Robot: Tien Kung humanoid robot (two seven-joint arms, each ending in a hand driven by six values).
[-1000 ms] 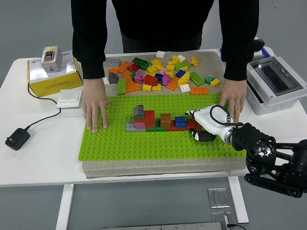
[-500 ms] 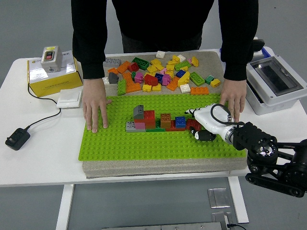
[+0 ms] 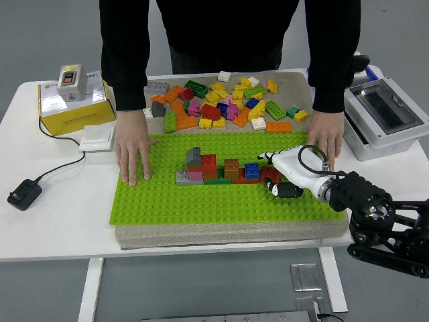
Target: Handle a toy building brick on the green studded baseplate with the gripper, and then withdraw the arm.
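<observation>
R hand point(image 3: 280, 176) lay on green studded baseplate point(image 3: 167, 204), white fingers point(image 3: 268, 158) curled around a dark red brick point(image 3: 271, 175) at the R end of the built brick row point(image 3: 218, 169); looked like a grasp, though contact was partly hidden. Person's 2 hands point(image 3: 133, 153) pressed plate flat at its far corners. L arm not in view. Risks: pull-out w/ fingers closed could tear brick off or lift plate; wrist could snag blue brick point(image 3: 252, 170) beside it; person's hand point(image 3: 326, 145) was near arm path.

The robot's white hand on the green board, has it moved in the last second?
Yes, slightly: the right hand and its arm slid rightward, judged against the brick row.
</observation>
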